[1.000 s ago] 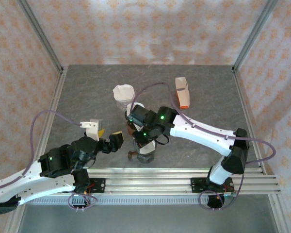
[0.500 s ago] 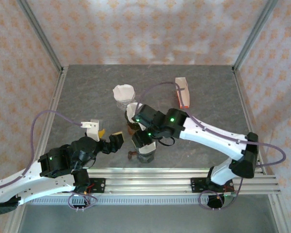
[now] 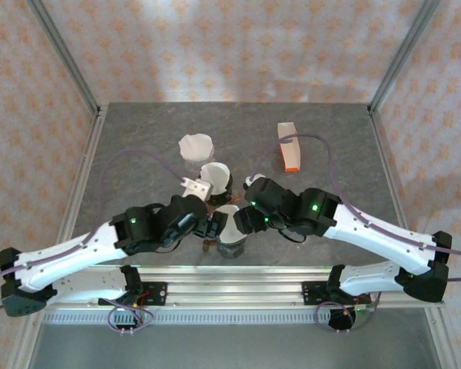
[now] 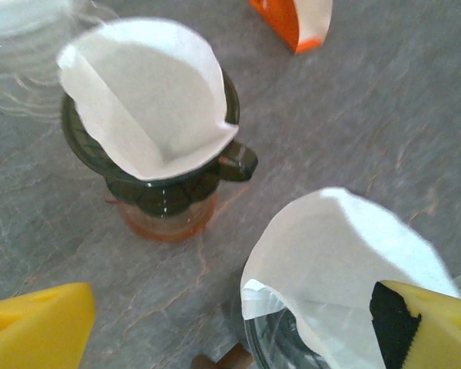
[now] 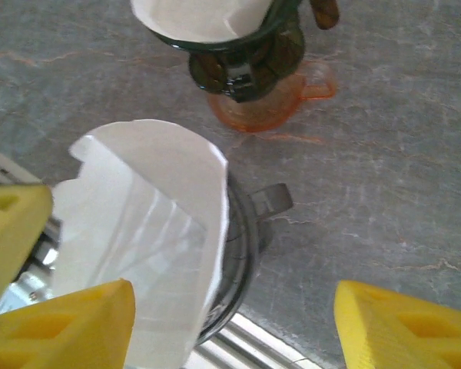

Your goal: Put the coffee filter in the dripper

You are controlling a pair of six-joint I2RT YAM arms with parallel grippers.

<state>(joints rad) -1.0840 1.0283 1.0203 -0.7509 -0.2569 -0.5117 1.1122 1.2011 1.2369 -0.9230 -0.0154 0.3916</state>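
A white paper coffee filter (image 3: 229, 221) (image 4: 346, 261) (image 5: 146, 238) stands tilted in the clear grey dripper (image 3: 232, 244) (image 5: 242, 254) near the table's front edge. It leans over the rim and is not pressed flat. My left gripper (image 3: 210, 227) (image 4: 230, 330) is open just left of it, with one yellow finger (image 4: 426, 327) at the filter's edge. My right gripper (image 3: 242, 219) (image 5: 230, 330) hangs open on the right side above the dripper, nothing between its fingers. Behind it, a dark green dripper (image 3: 215, 178) (image 4: 161, 184) on an orange cup (image 5: 273, 108) holds its own filter (image 4: 150, 100).
A third filter on a clear dripper (image 3: 196, 146) stands further back. An orange and white box (image 3: 290, 146) (image 4: 296, 19) lies at the back right. The aluminium rail (image 3: 238, 277) (image 5: 238, 346) runs just in front of the near dripper.
My left arm has swung from the left side in to the near dripper. My right arm has drawn back to the right, uncovering the filter standing in that dripper.
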